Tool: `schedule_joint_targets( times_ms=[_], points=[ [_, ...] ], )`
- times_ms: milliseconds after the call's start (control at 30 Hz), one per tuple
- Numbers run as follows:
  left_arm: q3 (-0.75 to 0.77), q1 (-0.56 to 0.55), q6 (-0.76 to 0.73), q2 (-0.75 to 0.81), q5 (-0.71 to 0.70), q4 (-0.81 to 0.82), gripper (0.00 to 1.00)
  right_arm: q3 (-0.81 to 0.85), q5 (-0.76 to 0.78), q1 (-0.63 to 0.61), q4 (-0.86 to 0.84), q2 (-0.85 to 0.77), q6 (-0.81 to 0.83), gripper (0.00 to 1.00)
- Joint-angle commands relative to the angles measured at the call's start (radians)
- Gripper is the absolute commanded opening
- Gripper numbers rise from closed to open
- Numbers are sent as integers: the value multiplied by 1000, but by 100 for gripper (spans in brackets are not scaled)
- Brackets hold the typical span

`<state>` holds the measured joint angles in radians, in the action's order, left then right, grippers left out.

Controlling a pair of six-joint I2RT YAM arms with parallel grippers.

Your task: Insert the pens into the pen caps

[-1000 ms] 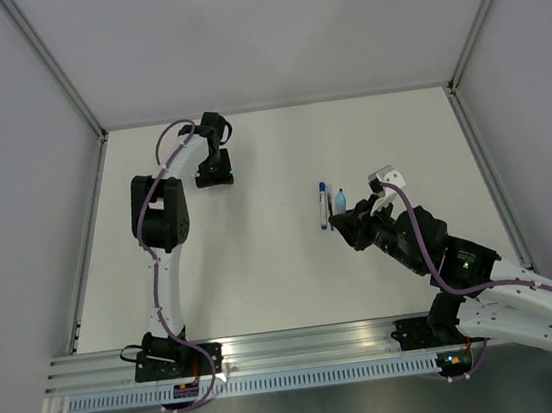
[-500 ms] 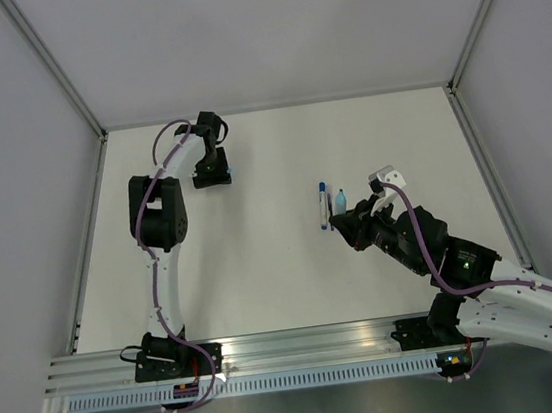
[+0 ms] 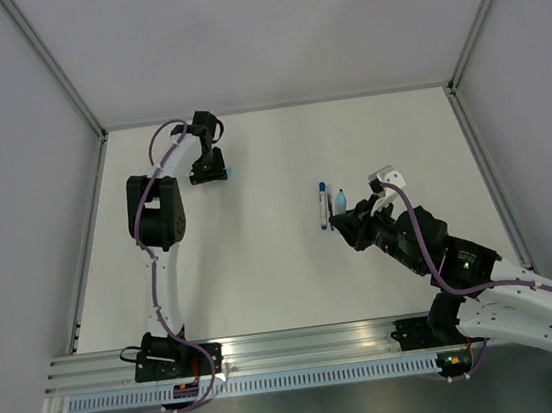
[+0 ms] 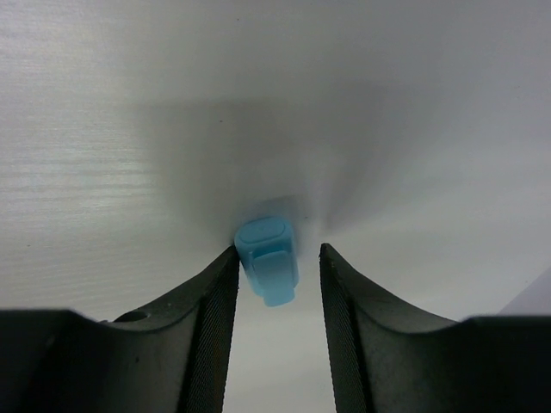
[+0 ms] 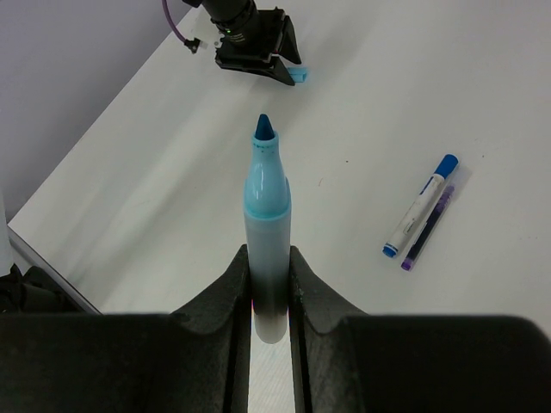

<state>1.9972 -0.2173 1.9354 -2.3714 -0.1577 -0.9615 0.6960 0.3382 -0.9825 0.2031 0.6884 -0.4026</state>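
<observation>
1. Since a second ago, the left gripper (image 3: pixel 210 173) has shifted slightly toward the far-left corner. Its fingers have drawn closer together, and a speck of light blue now shows at its right side. The right arm has not moved.
2. Top view: on the matte white table (image 3: pixel 283 266), the right gripper (image 3: pixel 336 222) sits right of centre and carries a stubby light blue plastic pen (image 3: pixel 341 200). Just left of that lies a slim white pen with blue ends (image 3: pixel 323 205), its long axis running near to far.
3. Left wrist view: a short light blue plastic cap with a flat clip (image 4: pixel 268 258) lies on the table between the black ribbed fingers (image 4: pixel 215 327). The fingers are spread; the cap rests against one, with a gap to the other. An oval end face points away from the wrist, and I cannot tell whether it is open or closed.
4. Right wrist view: the fingers pinch the pen's pale lower barrel. Its bare dark blue wedge tip points away from the wrist, toward the distant left gripper. The white pen and a thinner dark purple pen (image 5: pixel 428 225) lie side by side, parallel, on a diagonal.
</observation>
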Motion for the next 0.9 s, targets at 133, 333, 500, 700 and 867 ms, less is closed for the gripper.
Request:
schedule_joint_targets(
  times_ms=[133, 333, 500, 700, 867],
  points=[
    [5, 9, -82, -45, 17, 7, 36, 22, 15, 1, -8, -6, 15, 0],
    [-61, 7, -153, 14, 3, -89, 28, 19, 16, 1, -13, -16, 13, 0],
    [-214, 6, -233, 135, -8, -112, 28, 14, 21, 1, -21, -18, 11, 0],
    [-501, 7, -286, 342, -68, -88, 32, 7, 21, 1, -34, -4, 10, 0],
    [-672, 7, -293, 422, -88, -66, 37, 2, 45, 1, -36, -6, 11, 0]
  ],
)
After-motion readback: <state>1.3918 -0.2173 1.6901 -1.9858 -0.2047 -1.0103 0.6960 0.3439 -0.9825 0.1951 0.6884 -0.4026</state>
